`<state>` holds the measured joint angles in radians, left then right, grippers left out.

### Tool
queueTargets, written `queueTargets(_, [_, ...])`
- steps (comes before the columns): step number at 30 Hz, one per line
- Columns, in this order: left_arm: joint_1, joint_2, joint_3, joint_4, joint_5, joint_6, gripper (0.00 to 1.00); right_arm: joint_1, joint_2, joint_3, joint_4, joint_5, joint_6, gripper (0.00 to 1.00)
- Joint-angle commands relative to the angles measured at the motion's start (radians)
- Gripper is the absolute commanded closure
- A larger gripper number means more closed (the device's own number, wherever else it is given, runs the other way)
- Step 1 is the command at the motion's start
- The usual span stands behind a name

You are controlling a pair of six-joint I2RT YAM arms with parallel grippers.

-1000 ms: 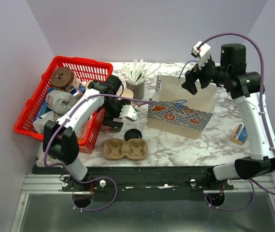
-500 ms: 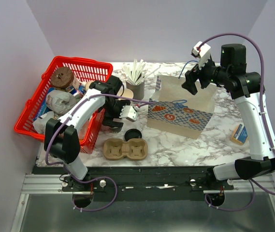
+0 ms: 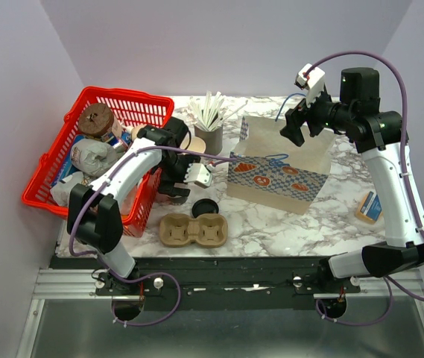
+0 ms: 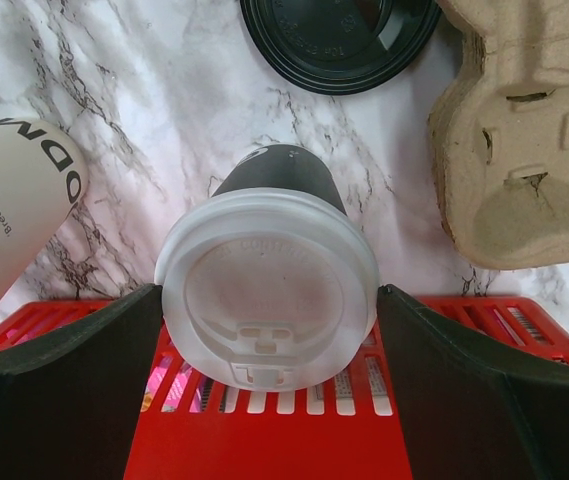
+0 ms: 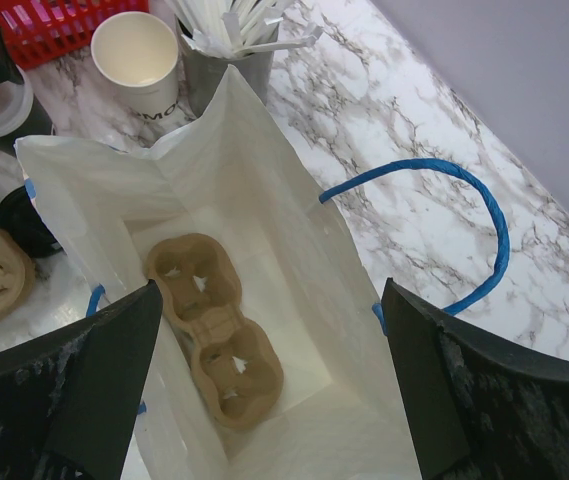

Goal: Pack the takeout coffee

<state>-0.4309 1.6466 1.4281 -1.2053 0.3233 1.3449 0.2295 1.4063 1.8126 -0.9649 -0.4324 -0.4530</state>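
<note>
Okay, takeout coffee (image 4: 267, 295) stands upright on the marble at centre of the left wrist view, white lid up, right against the red basket (image 4: 264, 455) edge. Left gripper (image 4: 269, 305) is spread wide with one finger on each side of the lid, at or almost at its rim. No clear squeeze visible. The cup's long axis is vertical, so the pinch is across the lid. The left arm is far nearer. In the overhead view the paper bag (image 3: 282, 168) is right of the cup, mouth open. Right gripper (image 5: 269, 290) hangs over it, spread and empty. A cup carrier (image 5: 214, 330) lies on the bag floor.
</note>
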Motion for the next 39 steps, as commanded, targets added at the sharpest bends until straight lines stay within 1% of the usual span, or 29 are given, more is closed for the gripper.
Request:
queueTargets(1, [0.011,-0.013,-0.031,0.042,-0.033,0.000,0.08,-0.002,0.002,0.011,0.020,-0.014,0.008,0.00])
queueTargets(5, [0.011,-0.004,-0.029,0.038,-0.032,-0.003,0.13,-0.002,0.003,0.010,0.020,-0.016,0.008,0.00])
queueTargets(12, [0.011,0.013,-0.024,0.024,-0.033,-0.030,0.24,-0.002,-0.001,0.005,0.022,-0.008,0.008,0.00])
queueTargets(17, [0.011,0.007,-0.014,0.013,-0.024,-0.036,0.25,-0.002,-0.003,0.002,0.020,0.001,0.008,0.00])
queueTargets(18, [0.011,0.007,-0.009,0.003,-0.020,-0.039,0.27,-0.002,-0.004,0.002,0.018,0.006,0.008,0.00])
queueTargets(22, [0.011,0.009,0.041,-0.030,0.006,-0.046,0.30,-0.002,-0.004,0.004,0.020,0.017,0.007,0.00])
queueTargets(28, [0.011,-0.001,0.104,-0.076,0.042,-0.061,0.30,-0.004,-0.006,-0.007,0.018,0.029,0.000,0.00])
queueTargets(34, [0.009,-0.001,0.065,-0.051,0.031,-0.069,0.30,-0.005,-0.006,-0.001,0.018,0.034,0.000,0.00])
queueTargets(39, [0.009,0.005,0.080,-0.059,0.071,-0.104,0.35,-0.009,-0.013,-0.010,0.014,0.070,-0.010,0.00])
